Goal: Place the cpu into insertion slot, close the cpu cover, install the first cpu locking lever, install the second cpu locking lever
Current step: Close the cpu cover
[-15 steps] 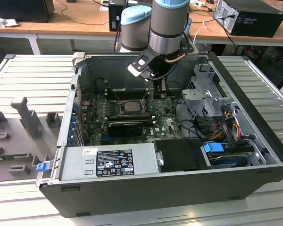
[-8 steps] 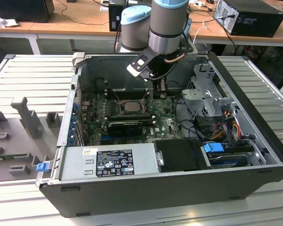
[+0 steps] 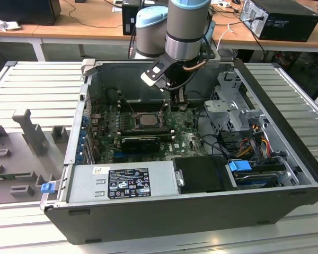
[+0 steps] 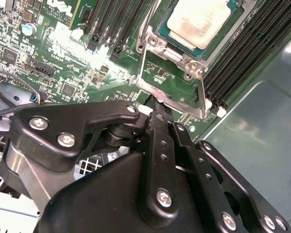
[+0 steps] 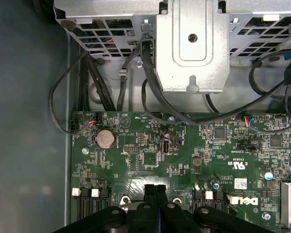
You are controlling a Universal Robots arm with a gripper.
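In the exterior view we see the open computer case (image 3: 201, 214) lying on the slatted tabletop (image 3: 37, 84). It holds the power supply (image 3: 122, 182), a black graphics card (image 3: 140, 143) and a drive cage (image 3: 228, 106). The arm reaches down into the case, and its hand (image 3: 180, 98) sits just beside the cpu (image 3: 147, 119). In the second wrist view the cpu (image 4: 199, 22) lies seated in the insertion slot (image 4: 162, 34), next to the long memory slots (image 4: 237, 63). The cpu cover (image 4: 189, 109) stands tilted up off the chip, its free edge meeting the tip of the hand (image 4: 157, 104). In the first wrist view the hand (image 5: 155, 189) has its fingers drawn together with barely a seam between them. We cannot tell whether the cover's thin edge is nipped in that seam. Above it lie the motherboard (image 5: 150, 155) with its coin cell (image 5: 105, 139), and black cables (image 5: 150, 73) run up to the drive cage (image 5: 191, 43). We judge that closing the cover is the step in hand. To do it well, we would swing the free edge down about its hinge, so the cut-out settles squarely round the chip and the frame never scrapes the metal top.
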